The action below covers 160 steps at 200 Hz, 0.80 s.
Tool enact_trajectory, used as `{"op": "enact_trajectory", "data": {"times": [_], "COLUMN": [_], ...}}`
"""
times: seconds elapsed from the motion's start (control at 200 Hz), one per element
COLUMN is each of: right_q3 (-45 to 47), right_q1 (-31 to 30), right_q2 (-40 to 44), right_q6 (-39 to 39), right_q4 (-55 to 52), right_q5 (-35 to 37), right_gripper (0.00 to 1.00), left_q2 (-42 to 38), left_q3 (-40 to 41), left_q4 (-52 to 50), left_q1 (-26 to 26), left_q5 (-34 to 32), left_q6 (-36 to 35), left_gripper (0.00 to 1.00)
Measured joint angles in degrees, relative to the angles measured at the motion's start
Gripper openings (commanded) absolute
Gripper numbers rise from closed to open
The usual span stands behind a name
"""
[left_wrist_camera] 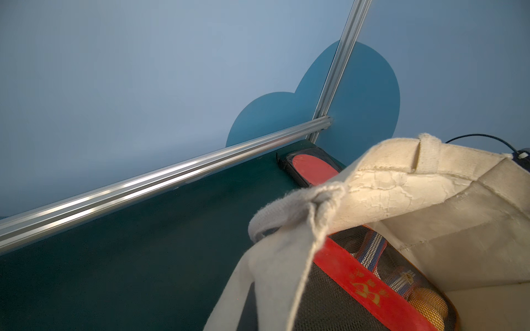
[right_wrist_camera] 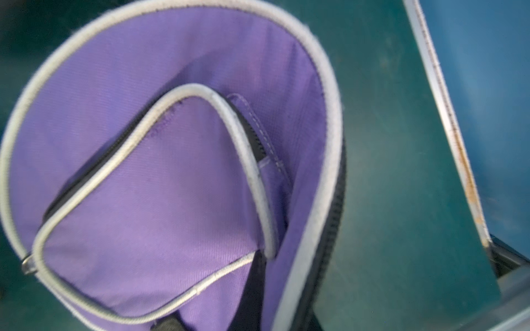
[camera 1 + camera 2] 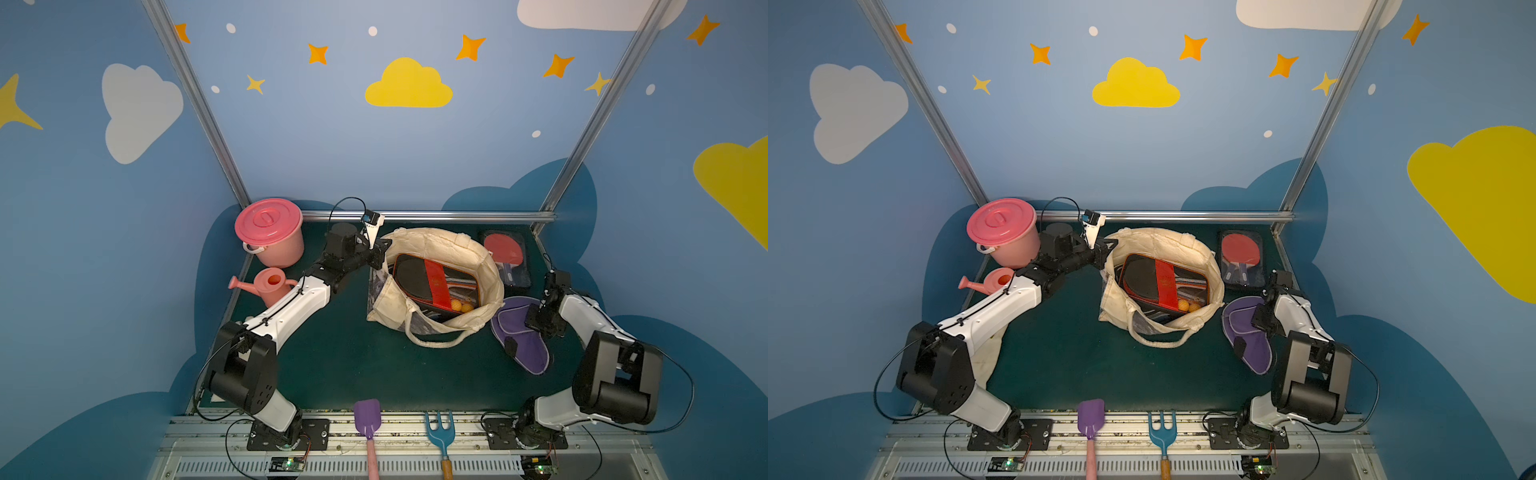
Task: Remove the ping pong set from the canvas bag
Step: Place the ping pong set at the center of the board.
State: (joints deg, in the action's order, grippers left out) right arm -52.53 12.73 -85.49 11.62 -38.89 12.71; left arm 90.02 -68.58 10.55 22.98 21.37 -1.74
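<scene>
The cream canvas bag [image 3: 440, 245] [image 3: 1158, 243] sits open at mid table. Inside it lies a black mesh pack with a red band [image 3: 432, 284] [image 1: 344, 275] and orange balls [image 3: 462, 306]. My left gripper [image 3: 382, 253] [image 3: 1104, 253] is shut on the bag's left rim [image 1: 401, 177]; its jaws are hidden in the left wrist view. A dark flat pack with red paddles [image 3: 505, 257] [image 1: 312, 169] lies behind the bag on the right. The purple case [image 3: 521, 340] [image 2: 160, 183] rests right of the bag. My right gripper [image 3: 536, 318] [image 3: 1260, 318] is shut on its upper edge.
A pink lidded bucket [image 3: 270, 232] and a pink watering can [image 3: 270, 284] stand at the back left beside my left arm. A purple toy shovel [image 3: 367, 419] and a blue toy rake [image 3: 439, 430] lie on the front rail. An aluminium rail [image 3: 428, 215] bounds the back.
</scene>
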Motion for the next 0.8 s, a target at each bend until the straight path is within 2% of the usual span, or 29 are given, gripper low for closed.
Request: {"op": "enact_trajectory", "data": {"times": [0.08,0.17,0.21,0.235,0.25,0.265,0.32,0.586,0.641,0.706,0.801], "right_q3": [-0.04,-0.09,-0.09,-0.11,-0.13,-0.17,-0.46,-4.07,-4.50,-5.51,-8.76], "right_q1": [0.04,0.22,0.35,0.46,0.52,0.55,0.63,0.46,-0.13,-1.46,-6.03], "right_q2": [-0.07,-0.07,-0.07,-0.07,-0.07,-0.07,-0.07,-0.13,0.24,1.31,3.78], "right_q6": [0.13,0.37,0.44,0.28,0.63,0.48,0.90,1.84,1.79,1.64,1.09], "right_q4": [-0.22,-0.70,-1.03,-1.31,-1.49,-1.73,-2.54,-5.11,-5.92,-7.19,-9.31], "right_q5": [1.40,3.23,4.17,4.79,5.14,5.44,6.91,11.78,12.39,13.42,14.51], "right_gripper": [0.08,0.17,0.25,0.38,0.41,0.48,0.58,0.71,0.78,0.85,0.85], "left_q2": [-0.02,-0.02,-0.02,-0.02,-0.02,-0.02,-0.02,-0.74,-1.22,-1.53,-1.86], "left_q3": [0.13,0.15,0.15,0.15,0.15,0.15,0.15,0.61,0.94,1.01,1.03], "left_q4": [0.24,0.37,0.35,0.37,0.37,0.37,0.37,-0.02,-0.13,-0.48,-1.05], "left_q1": [0.00,0.00,0.00,0.00,0.00,-0.02,-0.04,-0.11,-0.11,-0.09,-0.11], "left_q5": [0.00,0.11,0.22,0.24,0.28,0.33,0.48,0.44,0.35,0.24,0.13], "left_q6": [0.00,0.00,0.00,0.00,0.00,0.00,0.00,-0.63,-0.90,-1.07,-1.40], "left_gripper": [0.04,0.04,0.04,0.04,0.04,0.04,0.04,0.04,0.04,0.04,0.04]}}
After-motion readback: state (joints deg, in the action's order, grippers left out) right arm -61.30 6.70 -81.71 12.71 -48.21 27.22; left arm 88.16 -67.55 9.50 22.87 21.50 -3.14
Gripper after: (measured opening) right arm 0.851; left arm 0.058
